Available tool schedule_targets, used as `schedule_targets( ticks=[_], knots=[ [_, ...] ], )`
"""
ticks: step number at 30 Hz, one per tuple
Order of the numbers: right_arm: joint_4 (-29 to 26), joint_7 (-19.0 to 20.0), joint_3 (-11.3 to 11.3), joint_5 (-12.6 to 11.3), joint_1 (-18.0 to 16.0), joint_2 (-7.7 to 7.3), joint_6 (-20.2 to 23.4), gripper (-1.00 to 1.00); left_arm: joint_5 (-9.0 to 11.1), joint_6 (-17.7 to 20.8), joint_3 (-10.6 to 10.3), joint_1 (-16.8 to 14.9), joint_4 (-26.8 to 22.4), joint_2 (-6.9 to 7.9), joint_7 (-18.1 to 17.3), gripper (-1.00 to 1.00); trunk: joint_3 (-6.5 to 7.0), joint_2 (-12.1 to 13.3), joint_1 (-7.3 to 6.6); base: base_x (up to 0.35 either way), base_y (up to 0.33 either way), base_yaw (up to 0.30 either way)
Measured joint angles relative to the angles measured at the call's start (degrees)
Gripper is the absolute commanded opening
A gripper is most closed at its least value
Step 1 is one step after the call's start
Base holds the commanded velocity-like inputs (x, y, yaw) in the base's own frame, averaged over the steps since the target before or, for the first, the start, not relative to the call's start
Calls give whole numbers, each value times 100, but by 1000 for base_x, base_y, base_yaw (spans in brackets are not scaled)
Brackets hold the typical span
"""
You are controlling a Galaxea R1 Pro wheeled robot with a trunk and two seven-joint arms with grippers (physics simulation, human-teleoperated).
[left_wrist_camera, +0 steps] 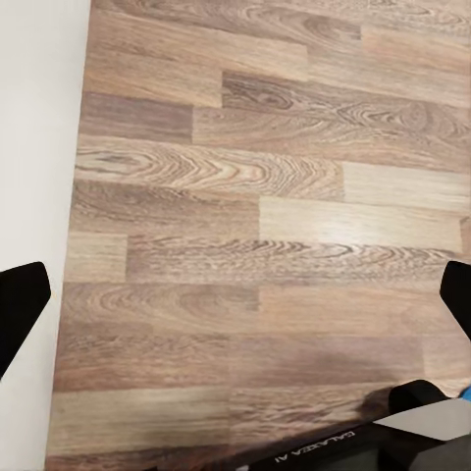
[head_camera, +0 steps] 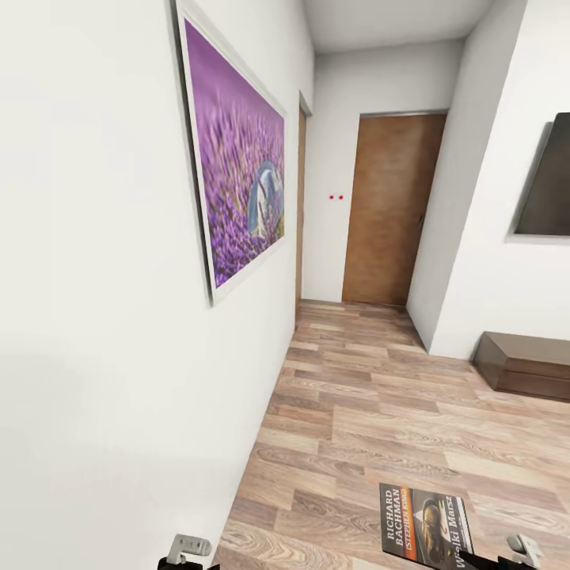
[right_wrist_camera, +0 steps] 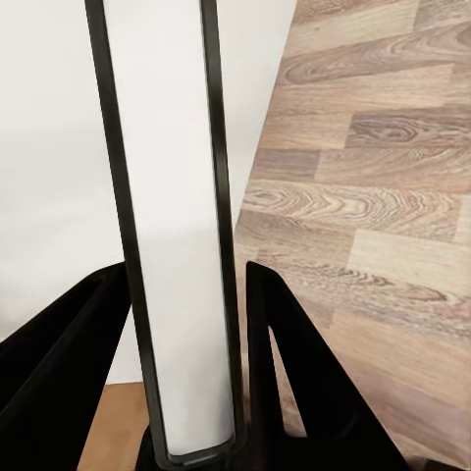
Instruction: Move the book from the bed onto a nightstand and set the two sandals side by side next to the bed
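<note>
The book (head_camera: 423,518), black and orange with white lettering, hangs low at the right over the wood-plank floor (head_camera: 372,412). In the right wrist view I see the book (right_wrist_camera: 167,196) edge-on as a white page block between dark covers, with my right gripper (right_wrist_camera: 186,324) shut on it, one black finger on each side. My left gripper (left_wrist_camera: 235,294) is open over bare floor, holding nothing, its black fingertips (left_wrist_camera: 20,294) far apart. The bed, nightstand and sandals are out of view.
A white wall (head_camera: 95,356) runs close along my left, with a framed purple picture (head_camera: 237,166) on it. A brown door (head_camera: 392,210) stands at the far end. On the right are a dark wall screen (head_camera: 550,178) and a low brown cabinet (head_camera: 526,360).
</note>
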Motion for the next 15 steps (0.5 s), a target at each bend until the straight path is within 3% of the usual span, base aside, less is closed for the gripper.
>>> schedule_targets(
  ticks=[5,12,15],
  knots=[
    [0,1,7,1,0,0,3,-100,1,0,0,0,0,0,0,100,0,-1,0,38,3,0],
    [0,2,7,1,0,0,0,-100,1,0,0,0,0,0,0,100,0,-1,-3,240,0,0],
    [1,2,-5,0,0,0,-1,-100,2,0,0,0,4,0,0,100,0,0,0,92,0,0]
  ],
)
